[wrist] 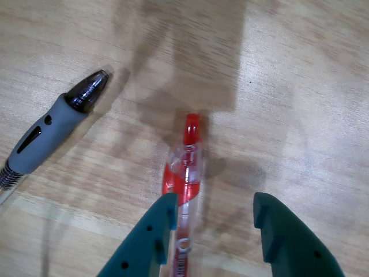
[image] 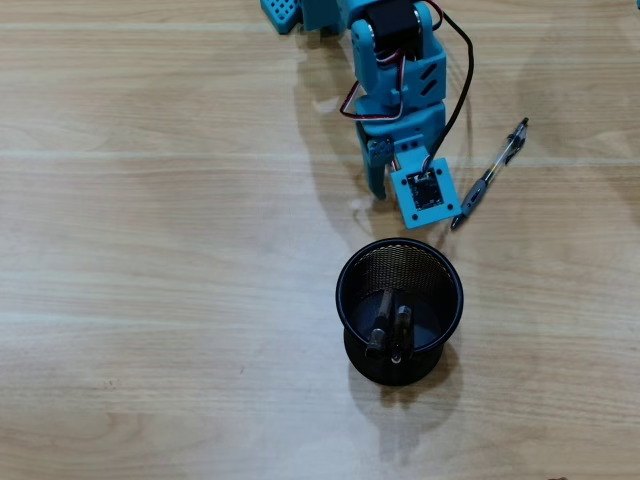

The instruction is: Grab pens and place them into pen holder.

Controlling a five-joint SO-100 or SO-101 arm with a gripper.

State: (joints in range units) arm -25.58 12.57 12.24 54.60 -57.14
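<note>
Overhead and wrist views: pick-up of the red-and-white pen.

Your claw (wrist: 214,218) hangs released over the bench (image: 150,250), its two teal fingers (wrist: 153,242) spread with nothing between them yet. In the wrist view the red-and-white pen (wrist: 185,173) lies on the wood, its red tip pointing away from the camera, its barrel running under the left finger rather than through the middle of the gap. By judgement, you should shift the claw leftward in this view until the barrel sits centred, then lower and close across it, not along it.

The pen is slim, round and glossy, so it will likely roll or squirt out of an off-centre pinch. Beside it, at the left of the wrist view, the clear-and-grey pen (wrist: 55,127) shows a matte rubbery grip and a dark translucent tip; the overhead view shows it (image: 490,172) lying diagonally just beside the arm.

The pen holder (image: 400,310), a round black wire-mesh cup with a solid rim, stands near the claw and already holds two dark pens (image: 390,325).
</note>
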